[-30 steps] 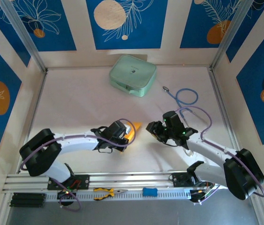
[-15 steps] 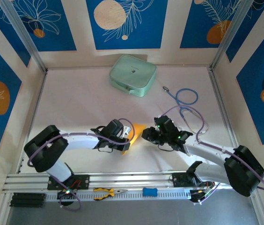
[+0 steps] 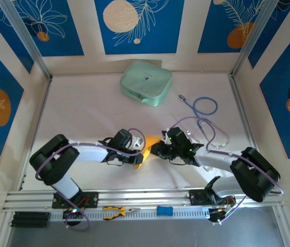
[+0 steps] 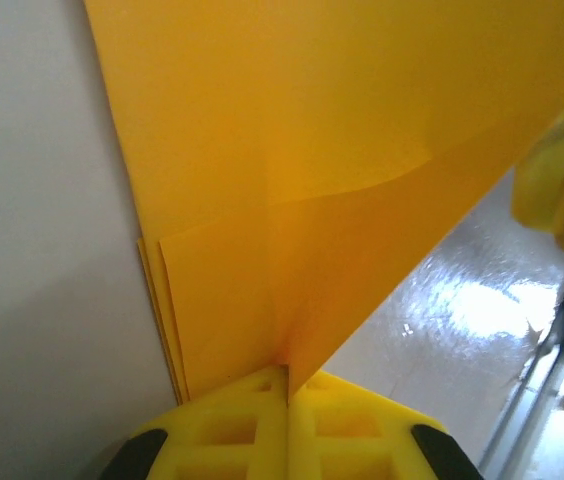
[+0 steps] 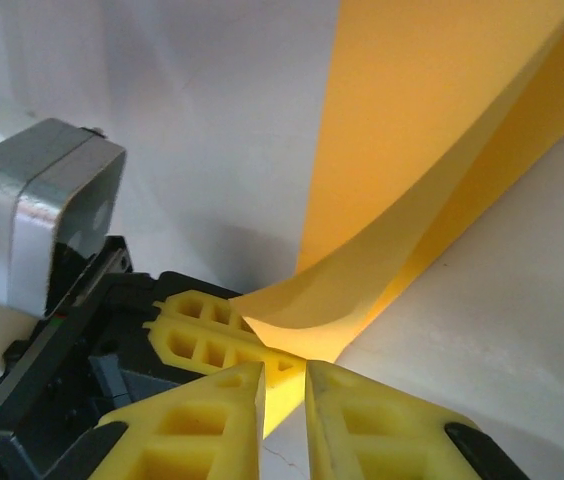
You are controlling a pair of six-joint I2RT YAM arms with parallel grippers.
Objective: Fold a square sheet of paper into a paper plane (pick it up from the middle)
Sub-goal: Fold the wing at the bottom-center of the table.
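Now the right hand (image 3: pixel 156 150) has closed the gap. A second ago it stood off at 3 o'clock of the orange paper (image 3: pixel 150 142), fingers wide. Since then it has slid in toward 9 o'clock until it meets the sheet, and its fingers have narrowed as it came.

From its own camera, the right hand (image 5: pixel 284 385) has only a thin slot left between its fingers. The curled lower fold of the paper (image 5: pixel 432 130) dips into that slot. I cannot tell whether they are pinching it yet.

My left hand (image 4: pixel 287 385) is clenched on the paper (image 4: pixel 342 150), which fans up out of the shut fingers with a crease running through it.

The paper is held up off the table (image 3: pixel 83 113), toward 6 o'clock of its middle, between the two hands. I read this as the second grip arriving, so the next fold can be worked with both ends held. If the right hand crumples that curl, the crease will wander.
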